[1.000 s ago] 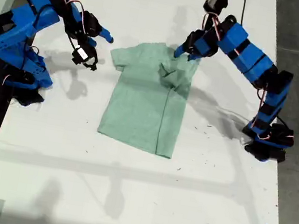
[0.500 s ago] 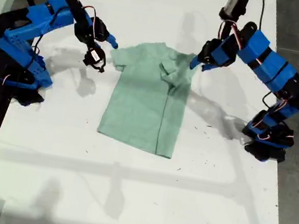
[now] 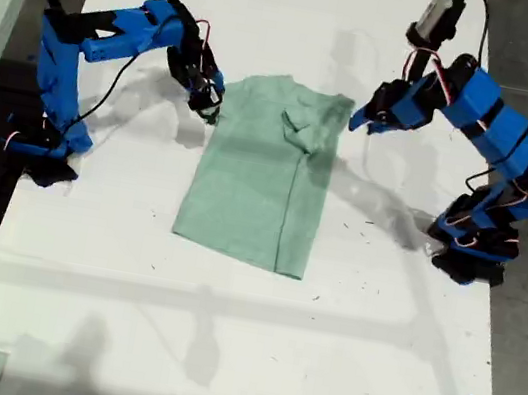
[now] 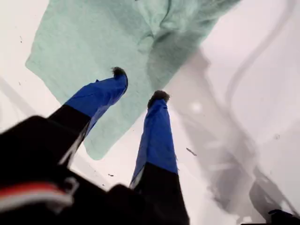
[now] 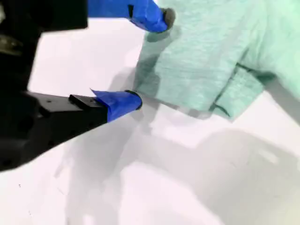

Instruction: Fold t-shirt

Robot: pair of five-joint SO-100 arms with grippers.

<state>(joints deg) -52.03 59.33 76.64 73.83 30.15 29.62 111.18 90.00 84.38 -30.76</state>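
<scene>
Second gripper (image 3: pixel 208 105): at the exterior view's left, jaws parted and holding nothing, set at the outer edge of the t-shirt's unfolded sleeve (image 3: pixel 227 100). The second wrist view shows one fingertip (image 5: pixel 161 16) over the cloth and the other (image 5: pixel 131 100) on the bare table beside the sleeve edge; contact with the fabric cannot be told. T-shirt (image 3: pixel 257 176): pale mint green, flat on the white table (image 3: pixel 221 332) between the two arms. Its long axis runs from the collar at the exterior view's top to the hem lower down. The side toward the exterior view's right is already turned in, with a small rumple near the collar. First gripper (image 3: pixel 361 123): at the exterior view's right, jaws spread and empty, raised above the table just beside the folded shoulder, with the cloth ahead of its tips in the first wrist view (image 4: pixel 139 84). Judgement: the remaining side fold starts at the unfolded sleeve and crosses the long axis toward the exterior view's right. My second gripper is the nearer one for that move.
</scene>
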